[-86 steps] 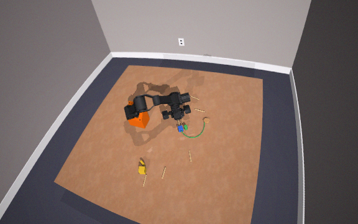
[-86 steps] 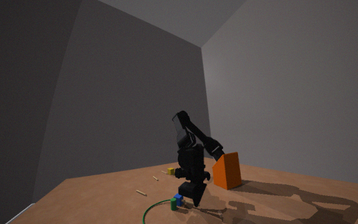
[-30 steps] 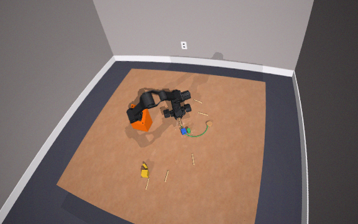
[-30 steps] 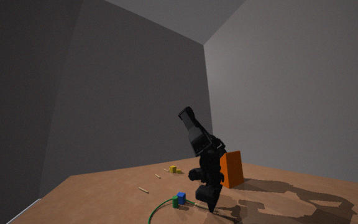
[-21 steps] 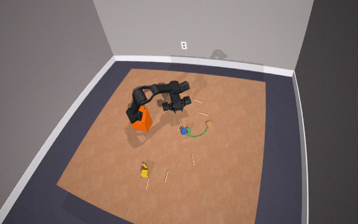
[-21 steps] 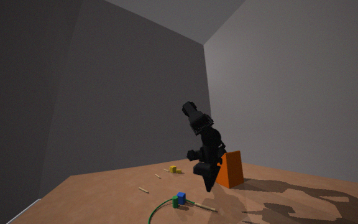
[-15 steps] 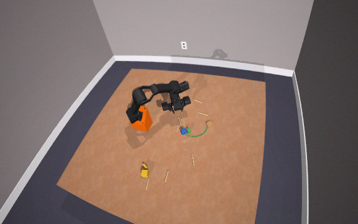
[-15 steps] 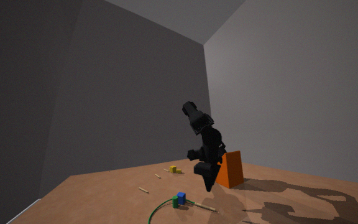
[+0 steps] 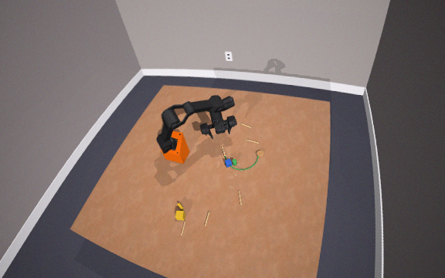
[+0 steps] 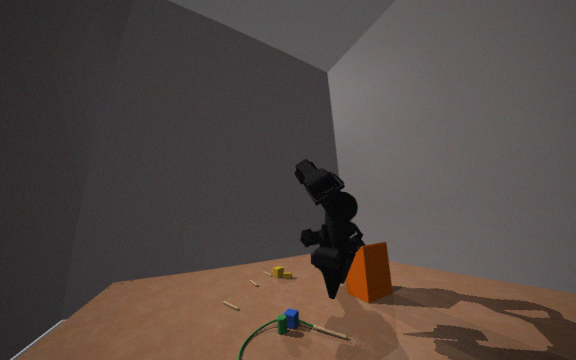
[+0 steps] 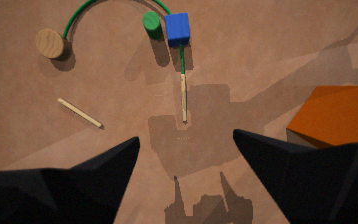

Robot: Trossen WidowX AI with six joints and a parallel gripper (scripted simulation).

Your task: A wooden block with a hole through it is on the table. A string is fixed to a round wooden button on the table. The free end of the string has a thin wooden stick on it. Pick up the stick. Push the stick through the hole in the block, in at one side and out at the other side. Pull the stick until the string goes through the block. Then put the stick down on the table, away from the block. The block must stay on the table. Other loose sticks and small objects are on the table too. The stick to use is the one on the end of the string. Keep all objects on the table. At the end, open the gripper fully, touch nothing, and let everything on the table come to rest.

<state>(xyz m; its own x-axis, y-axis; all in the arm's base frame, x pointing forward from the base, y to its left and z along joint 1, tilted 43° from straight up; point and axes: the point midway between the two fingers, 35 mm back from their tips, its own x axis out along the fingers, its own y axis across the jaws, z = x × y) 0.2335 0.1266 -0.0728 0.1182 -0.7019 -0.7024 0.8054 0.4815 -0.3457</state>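
Observation:
The blue block stands on the table. The green string curves from the round wooden button to the block's one side and comes out at the opposite side. The stick on its end lies on the table, with a short length of string between it and the block. My gripper is wide open and empty, raised above the table beyond the stick's free end. The hole itself is not visible.
A green cylinder stands close beside the block. Loose sticks lie around. A yellow cube and a smaller yellow piece are farther off. The orange base stands under the arm.

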